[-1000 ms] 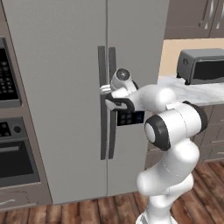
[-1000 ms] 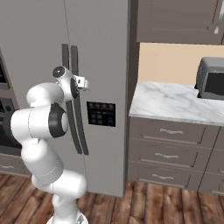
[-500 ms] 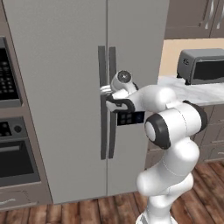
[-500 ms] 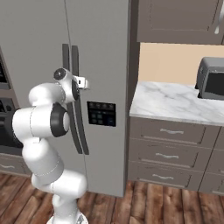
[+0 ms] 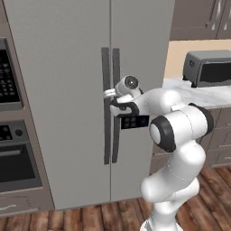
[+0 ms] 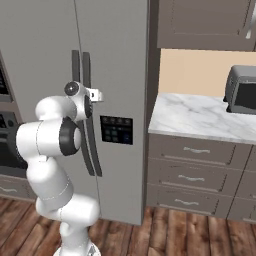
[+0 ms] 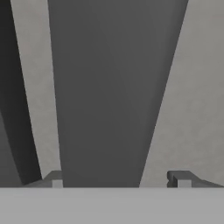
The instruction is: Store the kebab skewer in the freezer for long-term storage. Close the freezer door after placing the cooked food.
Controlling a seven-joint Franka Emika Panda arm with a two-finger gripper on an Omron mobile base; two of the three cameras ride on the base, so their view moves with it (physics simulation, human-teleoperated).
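Here the gripper (image 7: 116, 179) reaches the freezer (image 5: 67, 54) handles; its tips are half cut off. A dark handle (image 7: 109, 87) stands between the parted fingers (image 7: 179, 178); whether they touch it, I cannot tell.

Two base cameras look forward and slightly down from behind the arm, one from its left, one from its right. Both share the closed grey freezer (image 5: 81, 90) with its paired dark bar handles (image 5: 111, 103), the marble counter (image 6: 200, 117) and the wood floor (image 6: 190, 235). The hand camera sits very close to the doors, looking along the fingertips (image 7: 180, 178) at one dark handle (image 7: 109, 92).
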